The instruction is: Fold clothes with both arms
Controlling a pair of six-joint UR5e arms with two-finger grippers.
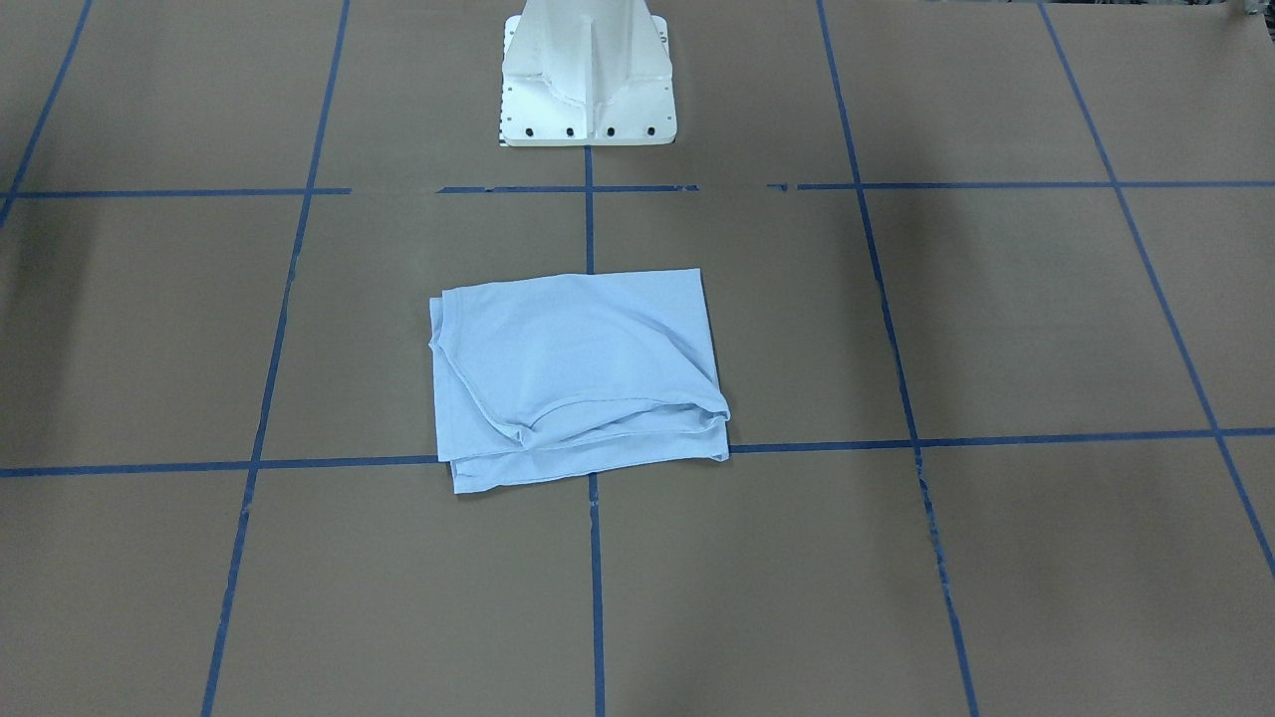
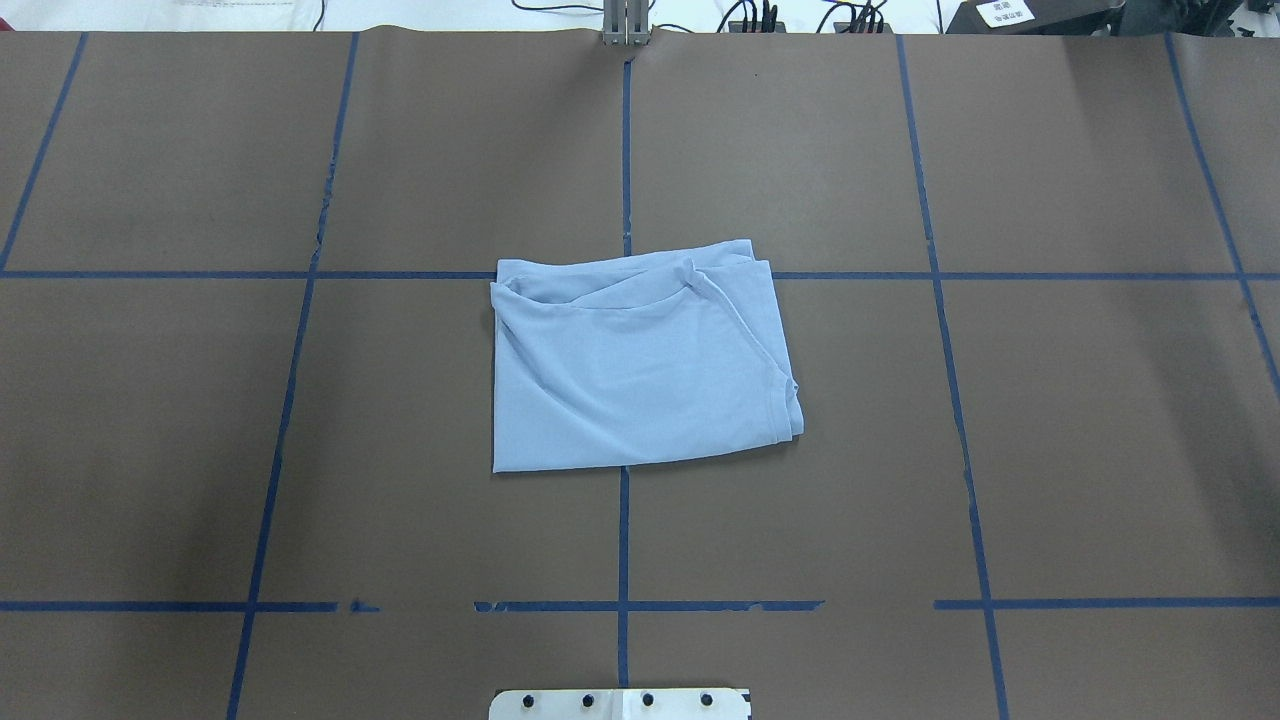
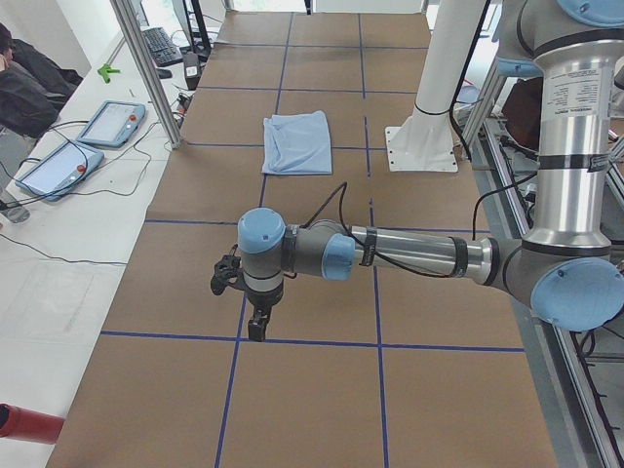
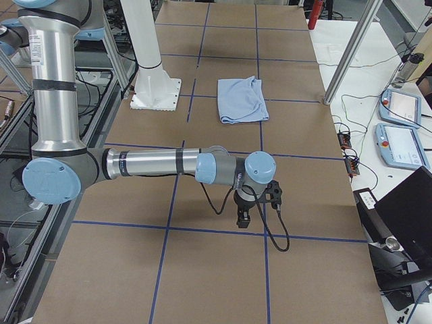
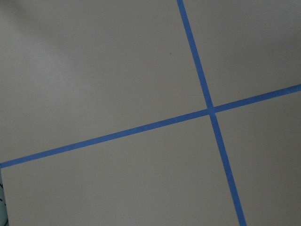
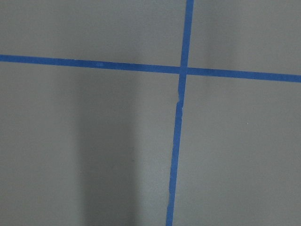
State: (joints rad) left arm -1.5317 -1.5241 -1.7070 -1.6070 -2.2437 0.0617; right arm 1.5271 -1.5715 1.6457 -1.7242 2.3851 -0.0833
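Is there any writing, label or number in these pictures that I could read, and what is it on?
Nothing here reads clearly.
White label on a dark box, top of the overhead view: characters too small to read.
Left arm: a sticker of fine print, blurred.
Right arm: a sticker of fine print, blurred.
Light blue T-shirt: no print or label showing.

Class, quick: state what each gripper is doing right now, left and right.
Left gripper: cannot be told, seen only from the side; away from the T-shirt.
Right gripper: cannot be told either; also away from it.
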